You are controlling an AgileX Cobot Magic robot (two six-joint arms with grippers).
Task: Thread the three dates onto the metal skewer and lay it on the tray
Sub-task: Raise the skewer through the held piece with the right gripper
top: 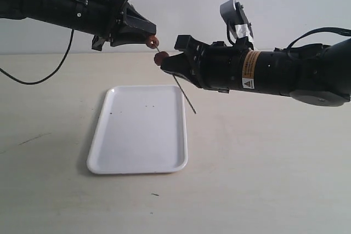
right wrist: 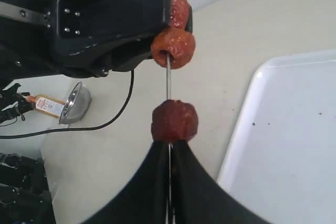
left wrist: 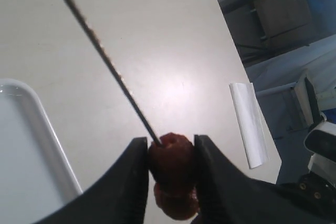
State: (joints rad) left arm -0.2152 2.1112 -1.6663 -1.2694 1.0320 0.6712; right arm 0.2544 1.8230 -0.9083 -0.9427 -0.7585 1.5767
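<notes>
In the right wrist view all three dates sit on the metal skewer (right wrist: 168, 85). One date (right wrist: 175, 120) rests against the tips of my right gripper (right wrist: 169, 142), which is shut on the skewer. A second date (right wrist: 174, 48) sits further along. The third date (right wrist: 179, 10) is pinched between the fingers of my left gripper (left wrist: 170, 153). In the exterior view both grippers meet in the air behind the white tray (top: 140, 135): left gripper (top: 151, 36), right gripper (top: 163, 63). The skewer (top: 185, 96) slants down past the tray's far right corner.
A black cable (top: 44, 78) hangs from the left arm to the table. A metal bowl (right wrist: 73, 103) and a small bottle (right wrist: 47, 106) stand far off to one side. A white strip of paper (left wrist: 249, 124) lies on the table. Dark specks dot the tray.
</notes>
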